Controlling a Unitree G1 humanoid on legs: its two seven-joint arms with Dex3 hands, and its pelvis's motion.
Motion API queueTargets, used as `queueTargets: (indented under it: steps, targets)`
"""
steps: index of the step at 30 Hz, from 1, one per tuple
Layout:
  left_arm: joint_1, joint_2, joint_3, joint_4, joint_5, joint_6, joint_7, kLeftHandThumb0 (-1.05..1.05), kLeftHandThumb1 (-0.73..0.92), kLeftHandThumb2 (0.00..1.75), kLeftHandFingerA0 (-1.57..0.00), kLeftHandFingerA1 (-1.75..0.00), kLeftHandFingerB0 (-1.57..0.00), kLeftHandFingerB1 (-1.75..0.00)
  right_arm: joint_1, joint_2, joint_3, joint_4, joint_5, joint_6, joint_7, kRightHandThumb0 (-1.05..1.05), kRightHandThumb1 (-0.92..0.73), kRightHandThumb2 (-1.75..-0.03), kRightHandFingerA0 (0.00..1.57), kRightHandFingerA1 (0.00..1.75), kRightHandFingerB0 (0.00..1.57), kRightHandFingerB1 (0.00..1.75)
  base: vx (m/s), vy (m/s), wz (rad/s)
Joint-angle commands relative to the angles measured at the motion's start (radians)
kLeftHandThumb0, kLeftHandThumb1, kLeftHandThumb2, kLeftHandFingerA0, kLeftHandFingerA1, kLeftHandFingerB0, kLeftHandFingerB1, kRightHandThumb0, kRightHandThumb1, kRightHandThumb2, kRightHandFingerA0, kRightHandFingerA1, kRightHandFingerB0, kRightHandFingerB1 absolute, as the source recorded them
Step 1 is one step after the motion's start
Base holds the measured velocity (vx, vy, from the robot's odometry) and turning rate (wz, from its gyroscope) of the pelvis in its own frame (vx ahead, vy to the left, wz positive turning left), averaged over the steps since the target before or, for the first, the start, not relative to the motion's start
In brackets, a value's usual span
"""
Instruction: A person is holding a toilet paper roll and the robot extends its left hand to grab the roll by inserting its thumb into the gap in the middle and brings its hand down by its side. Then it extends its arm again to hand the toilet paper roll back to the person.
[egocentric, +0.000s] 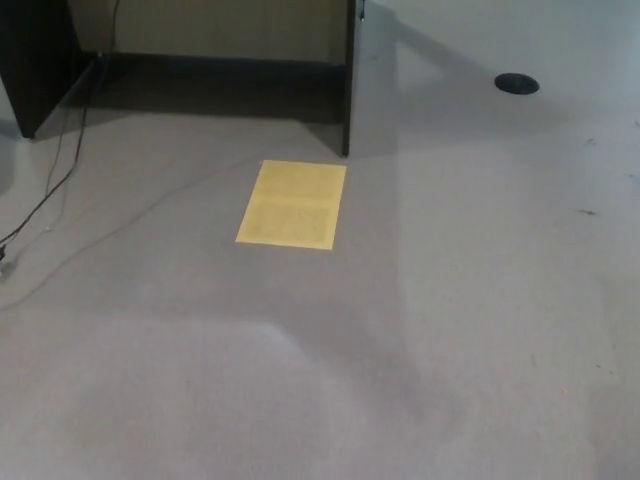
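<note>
Neither the toilet paper roll nor a person shows in the head view. Neither of my hands nor any part of my arms is in the picture. The view looks down on a grey carpeted floor (400, 380).
A yellow sheet (292, 204) lies flat on the carpet near the middle. A dark desk frame (348, 80) with side panels stands at the back. Thin cables (50, 190) run across the floor at the left. A black round floor cover (516, 84) sits at the far right.
</note>
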Motion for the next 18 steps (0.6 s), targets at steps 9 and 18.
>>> queueTargets:
  steps: [9, 18]
  targets:
    - [0.089, -0.028, 0.107, -0.165, -0.134, -0.132, -0.062, -0.29, 0.51, 0.55, -0.40, -0.36, -0.31, -0.31, 0.006, -0.017, 0.018, 0.046, -0.029, -0.084, -0.015, -0.35, -0.67, -0.60, 0.61, 0.55, 0.44, 0.37, 0.00, 0.000, 0.00]
    - [0.111, -0.045, 0.142, -0.605, -0.229, -0.070, -0.132, -0.38, 0.41, 0.61, -0.29, -0.41, -0.25, -0.36, 0.018, -0.021, 0.021, 0.048, -0.038, -0.100, -0.025, -0.32, -0.67, -0.59, 0.64, 0.62, 0.44, 0.38, 0.00, 0.000, 0.00]
